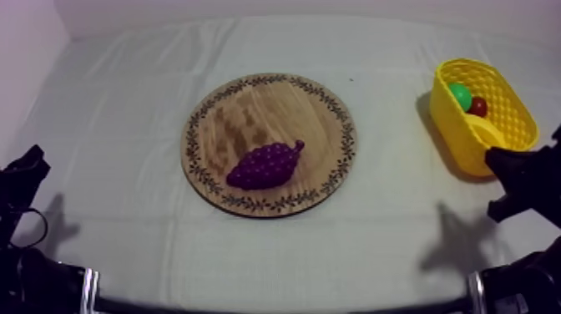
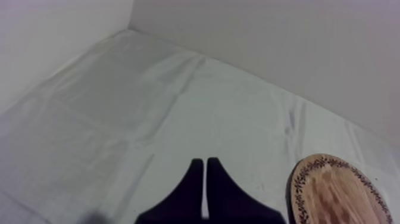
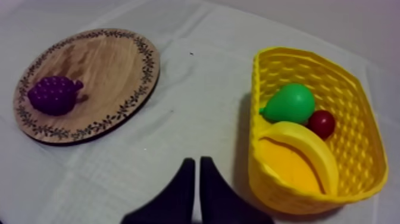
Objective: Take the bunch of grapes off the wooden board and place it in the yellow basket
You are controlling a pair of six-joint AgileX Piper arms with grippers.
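Your grapes (image 1: 265, 165) lie on the board (image 1: 250, 108), toward its near edge, at the middle of the counter (image 1: 125, 125). The basket (image 1: 455, 125) sits well apart at the right, holding a pear (image 3: 290, 102), a small red fruit (image 3: 322, 123) and a banana (image 3: 315, 146). Your left pincer (image 2: 205, 167) is closed on nothing, fingers together, over the counter beside the board's rim. Your right pincer (image 3: 197, 164) is likewise closed and empty, over the counter between board and basket, nearer the basket
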